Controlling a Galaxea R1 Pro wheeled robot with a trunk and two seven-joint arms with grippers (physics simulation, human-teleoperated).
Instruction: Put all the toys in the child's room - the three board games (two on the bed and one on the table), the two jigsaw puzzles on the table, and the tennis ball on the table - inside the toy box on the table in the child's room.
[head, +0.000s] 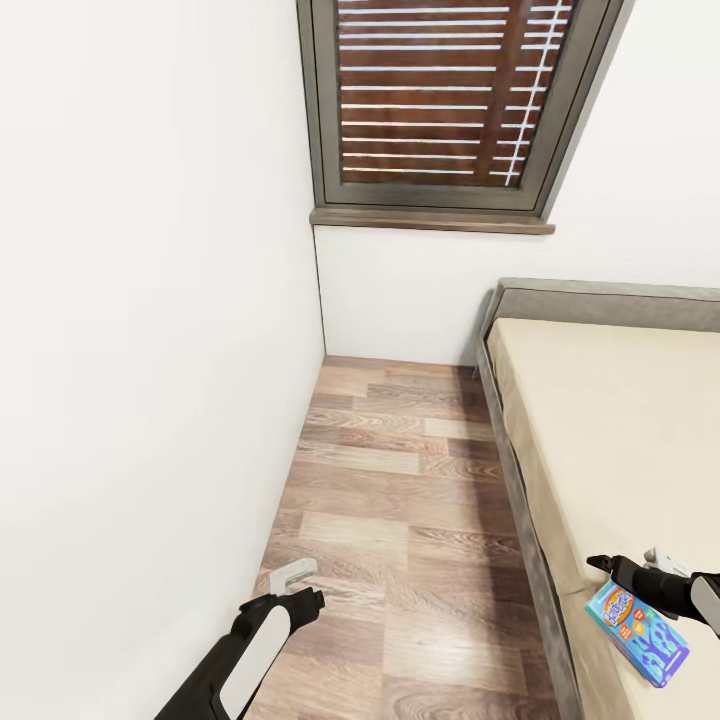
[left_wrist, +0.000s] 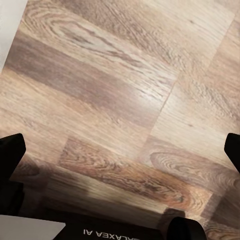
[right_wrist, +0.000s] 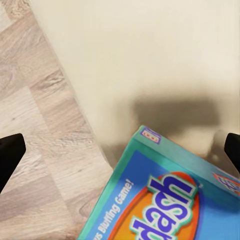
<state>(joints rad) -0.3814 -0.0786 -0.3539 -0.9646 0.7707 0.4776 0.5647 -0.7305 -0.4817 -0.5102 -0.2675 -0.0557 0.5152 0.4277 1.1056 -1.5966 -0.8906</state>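
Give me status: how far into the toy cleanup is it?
Nothing looks finished from here. The blue board game lies at the bed's edge, and the right gripper hovers over it, fingers spread and not yet gripping. The left gripper hangs open over the wood floor. Grasping, carrying and boxing are all still ahead.

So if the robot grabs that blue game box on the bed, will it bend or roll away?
Probably not. The blue game box looks like flat, stiff cardboard with sharp corners, so it shouldn't roll. It lies at the bed's edge, so a push might tip it onto the floor.
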